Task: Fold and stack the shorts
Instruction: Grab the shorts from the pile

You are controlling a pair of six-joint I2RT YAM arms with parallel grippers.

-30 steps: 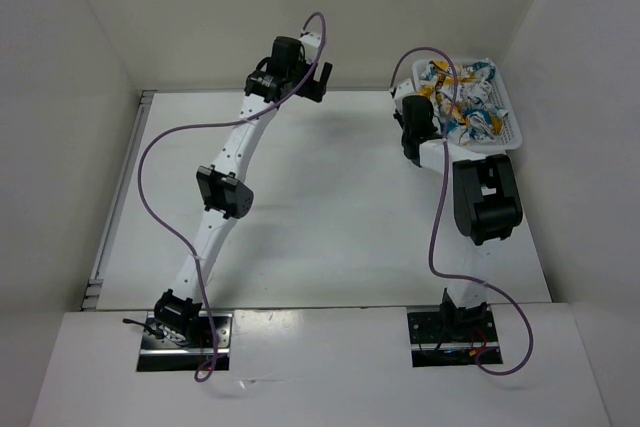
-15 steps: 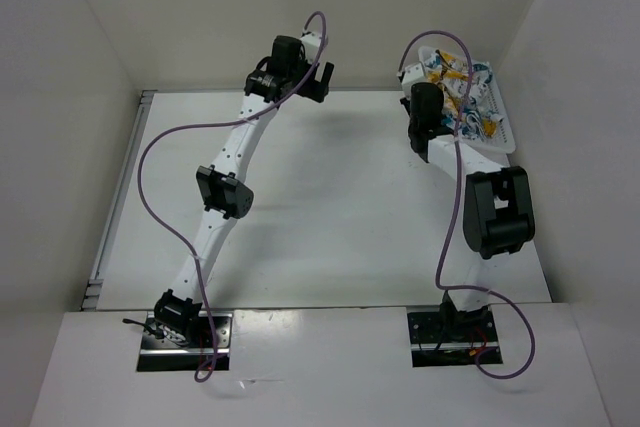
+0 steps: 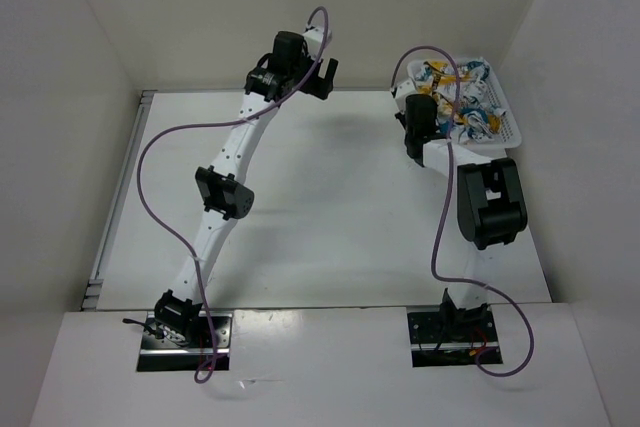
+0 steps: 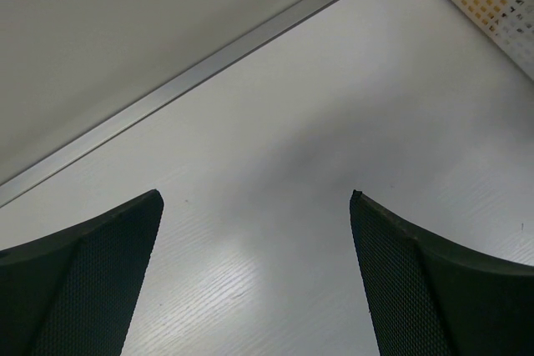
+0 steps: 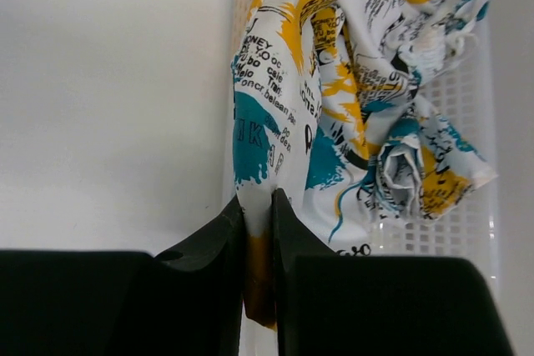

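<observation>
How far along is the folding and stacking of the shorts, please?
Nothing looks folded or stacked: the shorts lie crumpled in the mesh basket. In hand: the right gripper has its jaws shut on one edge of them at the basket's rim, while the left gripper hangs open above the table. Left: pull them out, spread, fold and stack.

Small black lettering is printed on the wrinkled white fabric shorts with teal, yellow and black print (image 5: 284, 122). One word reads roughly "HONEY". Remaining lines illegible.
</observation>
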